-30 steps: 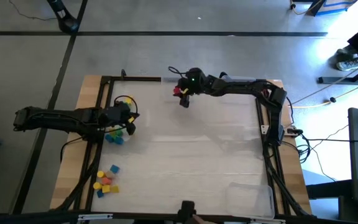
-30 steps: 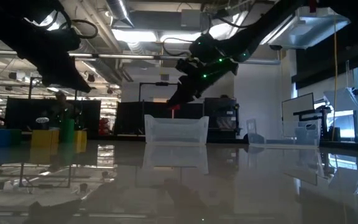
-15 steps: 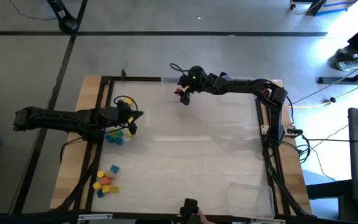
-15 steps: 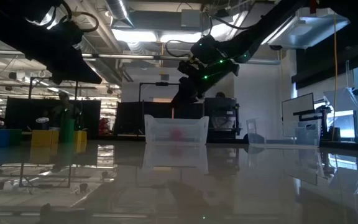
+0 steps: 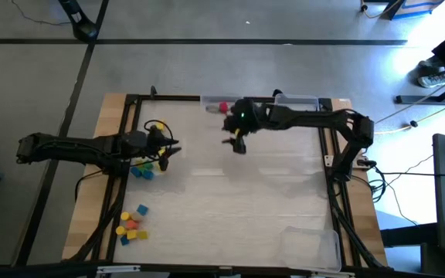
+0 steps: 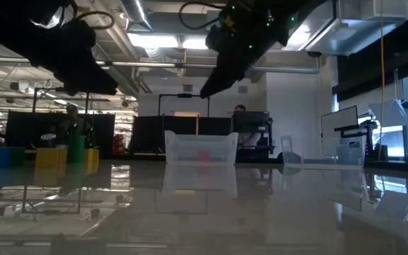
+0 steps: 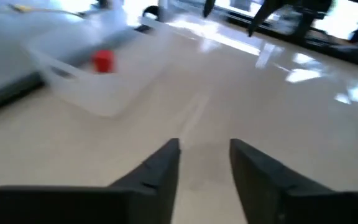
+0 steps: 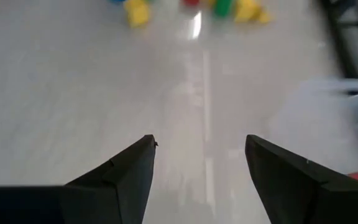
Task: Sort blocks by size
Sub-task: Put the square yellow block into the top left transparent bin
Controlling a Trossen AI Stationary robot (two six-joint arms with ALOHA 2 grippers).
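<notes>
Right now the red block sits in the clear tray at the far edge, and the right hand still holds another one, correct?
Not quite. The red block does sit in the clear tray, but the right hand is open and empty, as the right wrist view shows.

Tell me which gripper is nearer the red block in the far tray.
Right. The right gripper hangs just beside the red block; the left gripper is farther off, by the loose blocks.
</notes>
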